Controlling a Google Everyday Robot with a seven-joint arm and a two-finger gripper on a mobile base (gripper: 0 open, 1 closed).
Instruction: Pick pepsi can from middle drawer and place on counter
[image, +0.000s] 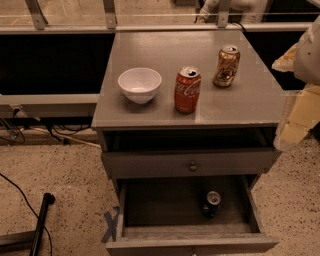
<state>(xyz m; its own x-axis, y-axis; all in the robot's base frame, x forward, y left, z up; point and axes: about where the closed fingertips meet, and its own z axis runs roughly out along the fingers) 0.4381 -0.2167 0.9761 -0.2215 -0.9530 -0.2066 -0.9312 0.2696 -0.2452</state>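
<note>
While the gripper (292, 127) hangs at the right edge of your view, just beside the right front corner of the counter (150, 45), it is fully open. Only pale cream and white shapes of it and the arm show there.

Well apart from it and lower down, you have the pepsi can (212, 204). It sits on the floor of the middle drawer (165, 205), which is pulled out. The can is on the right side, near the right wall, with its silver top turned up toward you.

Above that drawer is a closed drawer front (150, 165) with a small round knob (193, 166).

The counter carries three things, none of them touching:
- white bowl (140, 84), left
- red Coca-Cola can (187, 90), near the bowl on its right
- gold-brown can (226, 66), further back and right

Speckled floor (65, 170) surrounds the cabinet. A blue tape mark (111, 225) lies by the drawer's left side, and a black pole (42, 220) lies at lower left.
</note>
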